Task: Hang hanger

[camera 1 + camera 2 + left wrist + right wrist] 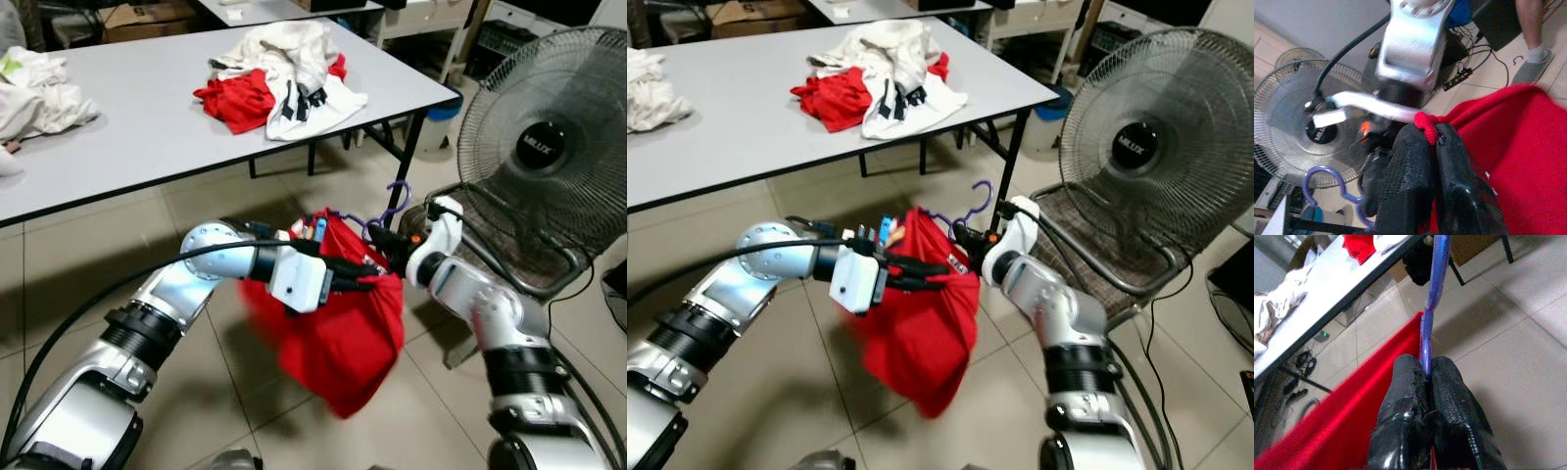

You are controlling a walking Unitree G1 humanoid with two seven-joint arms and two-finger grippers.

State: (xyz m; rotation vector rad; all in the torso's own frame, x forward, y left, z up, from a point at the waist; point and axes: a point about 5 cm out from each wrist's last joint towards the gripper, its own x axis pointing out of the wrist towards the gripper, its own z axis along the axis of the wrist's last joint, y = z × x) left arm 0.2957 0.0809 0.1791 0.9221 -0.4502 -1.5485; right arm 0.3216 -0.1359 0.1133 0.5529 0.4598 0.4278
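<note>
Right gripper pinches the purple hanger, its hook curling toward twelve o'clock; left gripper clamps the draped red garment at nine o'clock.

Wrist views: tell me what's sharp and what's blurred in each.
Left wrist view: the fingers pinching the red garment are fairly crisp, the fan behind softer. Right wrist view: the fingers and purple hanger are clear, the garment's red edge smeared, the table soft.
</note>
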